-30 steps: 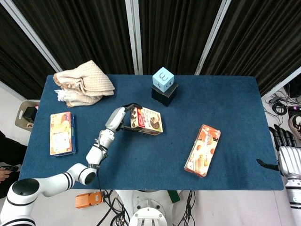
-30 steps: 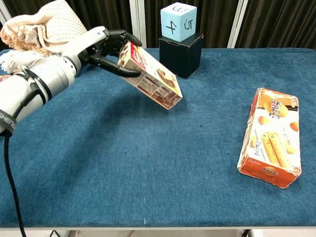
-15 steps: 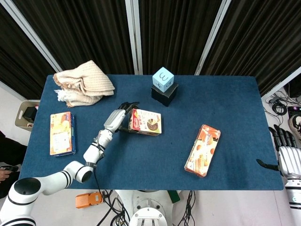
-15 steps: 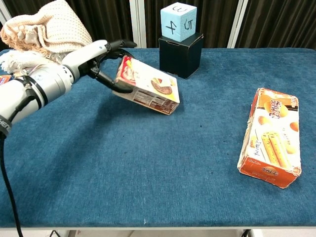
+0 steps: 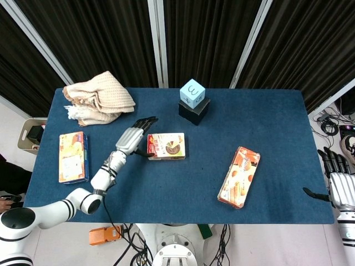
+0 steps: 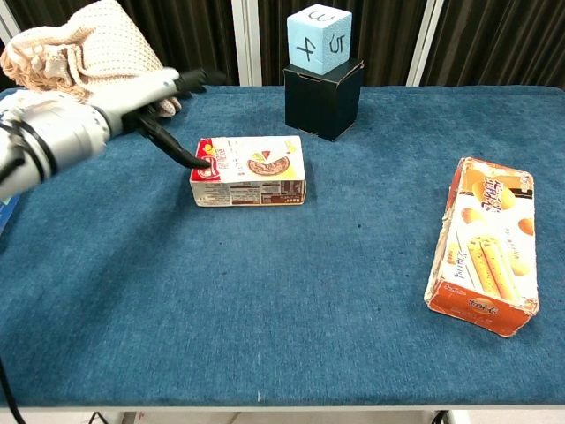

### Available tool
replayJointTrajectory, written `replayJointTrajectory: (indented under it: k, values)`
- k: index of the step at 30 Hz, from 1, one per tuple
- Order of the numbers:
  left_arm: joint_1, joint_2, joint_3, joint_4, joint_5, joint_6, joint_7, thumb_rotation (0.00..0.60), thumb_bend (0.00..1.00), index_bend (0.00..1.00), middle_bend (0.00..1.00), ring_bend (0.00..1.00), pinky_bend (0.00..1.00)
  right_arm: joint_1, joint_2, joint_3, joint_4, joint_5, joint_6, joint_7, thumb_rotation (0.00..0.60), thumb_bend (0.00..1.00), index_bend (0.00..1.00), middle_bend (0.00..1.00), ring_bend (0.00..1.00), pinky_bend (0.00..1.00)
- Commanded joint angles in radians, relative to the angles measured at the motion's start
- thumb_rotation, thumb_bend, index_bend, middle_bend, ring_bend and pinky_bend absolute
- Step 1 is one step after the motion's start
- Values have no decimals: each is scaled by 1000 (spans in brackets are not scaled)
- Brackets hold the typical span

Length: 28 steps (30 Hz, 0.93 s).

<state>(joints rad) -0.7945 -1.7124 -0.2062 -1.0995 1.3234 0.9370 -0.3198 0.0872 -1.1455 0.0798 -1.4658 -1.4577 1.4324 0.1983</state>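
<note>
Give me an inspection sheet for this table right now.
Surface: blue cloth table, flat.
Job's things: snack box lies flat near table centre.
Clutter: orange box at right; yellow box at left edge; beige towel in back left corner; blue numbered cube on black box.
Robot hand: left robot hand with fingers spread, thumb at the snack box's left end; right robot hand off the table's right edge, holding nothing.
Cables: bundle under the table front.
Surroundings: dark curtains.
</note>
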Motion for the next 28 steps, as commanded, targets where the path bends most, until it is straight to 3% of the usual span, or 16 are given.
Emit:
replayJointTrajectory:
  k: [1, 7, 11, 16, 22, 28]
  values:
    - [60, 117, -16, -140, -51, 70, 141, 600, 0, 0, 0, 0, 0, 0, 2, 0, 2, -1, -1, 6, 600, 86, 0, 0, 0, 0]
    - [193, 321, -15, -410, -165, 201, 357, 600, 0, 0, 6, 0, 0, 8, 3, -3, 15, -12, -11, 26, 600, 86, 0, 0, 0, 0]
    - [283, 427, 19, -529, -192, 267, 390, 600, 0, 0, 7, 0, 0, 13, 2, -6, 27, -19, -19, 44, 600, 85, 0, 0, 0, 0]
    - [398, 484, 85, -563, -142, 383, 378, 600, 0, 0, 7, 0, 0, 17, -5, -5, 39, -37, -6, 53, 600, 86, 0, 0, 0, 0]
    - [524, 505, 175, -565, -59, 501, 366, 600, 0, 8, 19, 0, 0, 14, -11, -6, 36, -56, 22, 42, 600, 86, 0, 0, 0, 0]
    - [627, 520, 235, -569, 6, 578, 291, 600, 0, 15, 28, 0, 0, 16, -17, -9, 21, -66, 29, 18, 600, 85, 0, 0, 0, 0]
